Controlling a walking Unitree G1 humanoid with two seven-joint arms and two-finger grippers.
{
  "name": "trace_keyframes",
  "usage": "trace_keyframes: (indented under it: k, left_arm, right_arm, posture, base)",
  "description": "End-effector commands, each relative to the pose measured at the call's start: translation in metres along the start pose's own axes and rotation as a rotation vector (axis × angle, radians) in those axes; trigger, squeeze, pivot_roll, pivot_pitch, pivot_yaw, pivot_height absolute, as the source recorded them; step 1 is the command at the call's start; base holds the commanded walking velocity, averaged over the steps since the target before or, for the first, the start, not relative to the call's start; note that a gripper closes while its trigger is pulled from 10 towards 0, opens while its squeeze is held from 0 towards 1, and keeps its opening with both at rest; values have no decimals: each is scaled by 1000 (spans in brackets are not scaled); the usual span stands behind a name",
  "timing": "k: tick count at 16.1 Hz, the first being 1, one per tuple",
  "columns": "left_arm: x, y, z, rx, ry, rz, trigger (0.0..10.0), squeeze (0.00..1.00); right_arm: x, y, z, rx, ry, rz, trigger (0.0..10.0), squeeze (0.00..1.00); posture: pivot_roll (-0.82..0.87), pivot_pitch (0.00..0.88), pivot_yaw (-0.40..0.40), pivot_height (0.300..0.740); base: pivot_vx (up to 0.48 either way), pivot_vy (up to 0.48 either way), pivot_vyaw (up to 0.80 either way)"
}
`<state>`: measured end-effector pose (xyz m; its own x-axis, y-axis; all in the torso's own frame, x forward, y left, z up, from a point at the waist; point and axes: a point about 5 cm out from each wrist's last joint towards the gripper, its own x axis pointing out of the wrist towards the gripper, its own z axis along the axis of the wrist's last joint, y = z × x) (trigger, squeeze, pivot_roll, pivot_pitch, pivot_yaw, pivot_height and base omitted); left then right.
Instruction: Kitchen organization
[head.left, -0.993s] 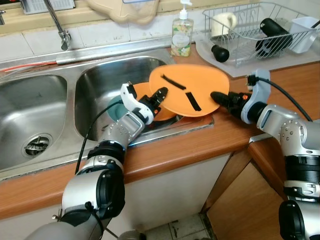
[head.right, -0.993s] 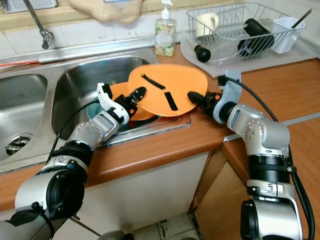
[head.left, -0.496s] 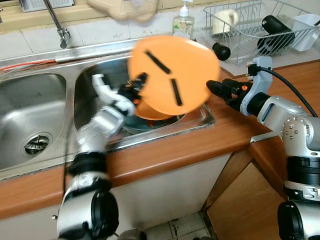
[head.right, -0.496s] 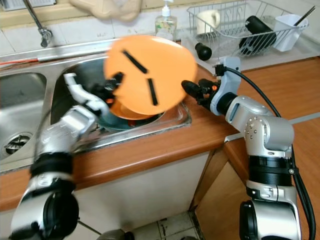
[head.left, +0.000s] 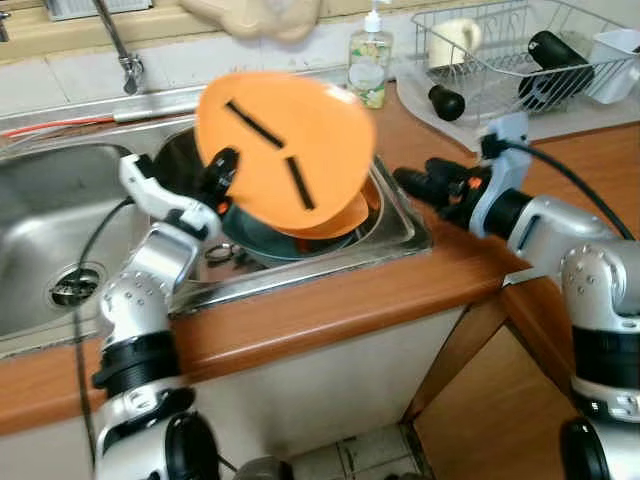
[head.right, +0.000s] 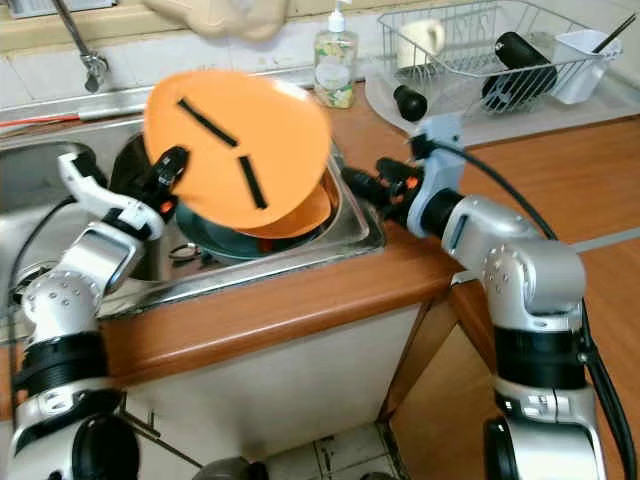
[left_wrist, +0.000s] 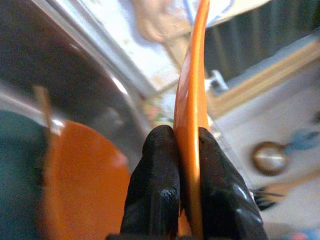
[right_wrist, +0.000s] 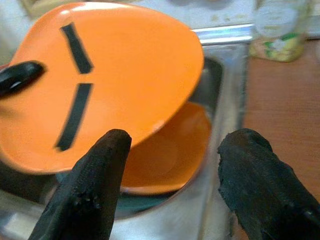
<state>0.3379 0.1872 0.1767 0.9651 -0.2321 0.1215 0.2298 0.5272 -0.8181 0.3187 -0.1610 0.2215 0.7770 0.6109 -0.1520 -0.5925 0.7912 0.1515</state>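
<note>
Left eye view: I have the orange plate (head.left: 285, 150) lifted over the sink (head.left: 400, 235), pinched by my left hand (head.left: 220, 170)

My left fingers (left_wrist: 155, 185) clamp the plate's rim from both faces, so it hangs tilted on edge, clear of the orange bowl (head.left: 335, 215) and dark dish (head.left: 250, 240) stacked in the basin. My right hand (head.left: 415, 182) hovers spread and empty above the table (head.left: 400, 290) edge, just beside the sink. I judge it has just let go of the plate
</note>
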Motion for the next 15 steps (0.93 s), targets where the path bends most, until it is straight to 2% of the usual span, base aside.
trace_keyframes:
  k: [1,2,3,8,9,10,11,12,13,15]
  left_arm:
    - [-5,9,9,153,-18,109,0,0]
    - [-5,9,9,153,-18,109,0,0]
    - [-5,22,3,253,29,217,0,0]
    - [4,25,-3,304,59,250,0,0]
    - [6,26,-6,322,77,262,1725,0]
    - [9,27,-8,332,92,273,10000,0]
    - [10,28,-8,333,96,280,10000,933]
    - [11,28,-9,337,98,285,10000,933]
    - [12,28,-9,341,98,284,10000,1000]
    - [11,30,-6,380,101,299,10000,1000]
  right_arm:
    - [-2,15,0,-104,27,95,10000,0]
    - [-2,15,0,-104,27,95,10000,0]
    - [-4,23,-8,-184,85,154,10000,0]
    - [-6,29,-18,-273,159,204,10000,0]
    - [-7,30,-19,-285,168,209,10000,0]
    - [-7,30,-19,-293,172,208,10000,0]
    - [-7,29,-19,-295,172,206,10000,0]
    - [-7,29,-20,-298,173,203,10000,0]
    - [-7,28,-20,-305,171,193,10000,0]
    - [-7,28,-20,-313,168,188,10000,0]
  posture:
    - [-17,0,73,740]
    - [-17,0,73,740]
    - [-18,0,72,740]
    - [-19,0,70,740]
    - [-18,0,70,740]
    - [-19,0,72,740]
    - [-19,0,72,740]
    - [-21,0,73,740]
    - [-22,0,76,740]
    - [-22,0,77,740]
  base:
    - [0,0,0]
    - [0,0,0]
    - [0,0,0]
    - [0,0,0]
    - [0,0,0]
    - [0,0,0]
    - [0,0,0]
    - [0,0,0]
    - [0,0,0]
    - [0,0,0]
